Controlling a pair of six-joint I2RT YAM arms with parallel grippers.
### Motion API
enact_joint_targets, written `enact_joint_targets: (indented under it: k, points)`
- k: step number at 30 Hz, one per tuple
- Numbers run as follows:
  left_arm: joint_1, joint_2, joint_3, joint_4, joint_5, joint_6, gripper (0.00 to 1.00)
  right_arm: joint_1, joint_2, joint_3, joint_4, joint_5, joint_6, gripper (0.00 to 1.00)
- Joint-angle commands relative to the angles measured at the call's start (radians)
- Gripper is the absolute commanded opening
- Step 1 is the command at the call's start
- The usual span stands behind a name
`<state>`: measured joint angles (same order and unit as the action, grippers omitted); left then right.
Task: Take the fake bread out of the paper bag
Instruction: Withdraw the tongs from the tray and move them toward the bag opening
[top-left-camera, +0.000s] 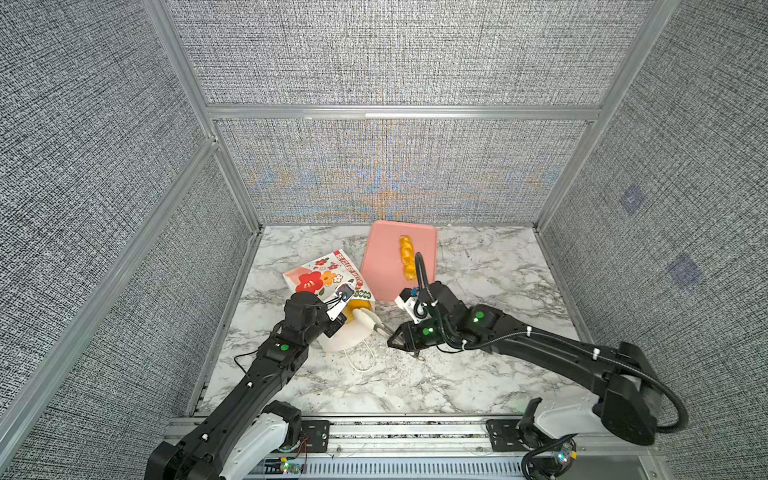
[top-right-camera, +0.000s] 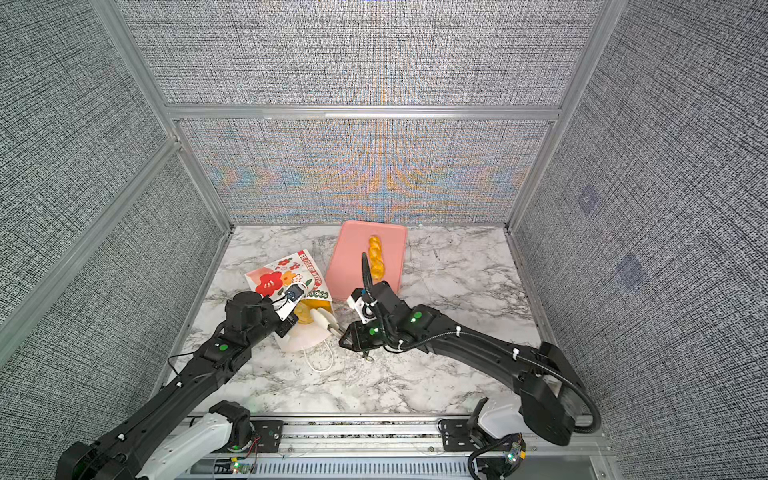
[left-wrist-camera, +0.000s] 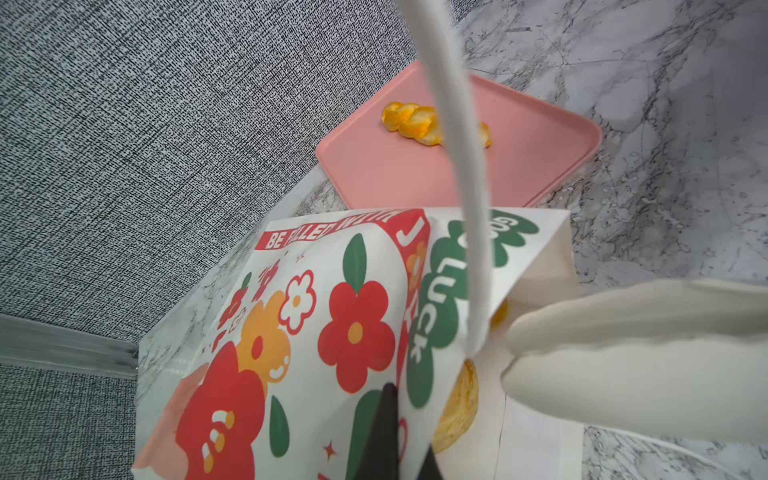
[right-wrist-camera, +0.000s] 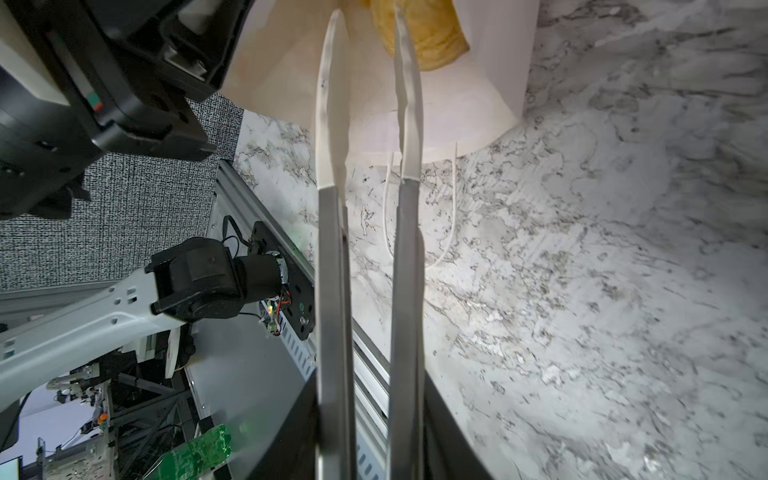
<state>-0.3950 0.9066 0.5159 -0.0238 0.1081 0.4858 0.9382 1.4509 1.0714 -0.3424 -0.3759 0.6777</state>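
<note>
The left arm (top-left-camera: 266, 374) and the right arm (top-left-camera: 552, 349) are black, with white base links (top-left-camera: 561, 415). Just behind the right pincer (top-left-camera: 394, 340) glow two round green lights (top-left-camera: 479, 314). A ribbed black cable (top-left-camera: 498, 338), fixed by white ties (top-left-camera: 528, 331), runs back from it.

Paper bag (top-left-camera: 318, 279) lying on my table (top-left-camera: 478, 374), left of the tray (top-left-camera: 382, 257); twisted stick (top-left-camera: 407, 257) on the tray; bread (top-left-camera: 354, 309) inside the bag, my tongs (top-left-camera: 369, 321) tips in its mouth.

We see a white paper bag (top-left-camera: 316, 276) printed with red and orange flowers, green leaves and a red banner; a golden-yellow twisted stick (top-left-camera: 407, 257); a pink tray (top-left-camera: 380, 257); a grey-veined white marble tabletop (top-left-camera: 478, 374).
</note>
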Motion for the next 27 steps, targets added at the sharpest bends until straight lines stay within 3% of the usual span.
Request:
enact_joint_targets:
  k: [1,11,19,27]
  points:
    - [0.002,0.003,-0.004,0.002,0.007,-0.006,0.0,0.056,0.072,0.092,-0.023,0.136,-0.11,0.34]
    - [0.001,0.006,0.009,0.011,-0.052,-0.049,0.0,0.191,0.115,0.182,-0.181,0.474,-0.339,0.37]
    - [0.001,0.021,0.009,0.023,-0.078,-0.07,0.0,0.311,0.12,0.139,-0.138,0.751,-0.459,0.37]
    - [0.002,0.031,0.013,0.038,-0.076,-0.07,0.0,0.323,0.074,0.003,-0.007,0.867,-0.593,0.37]
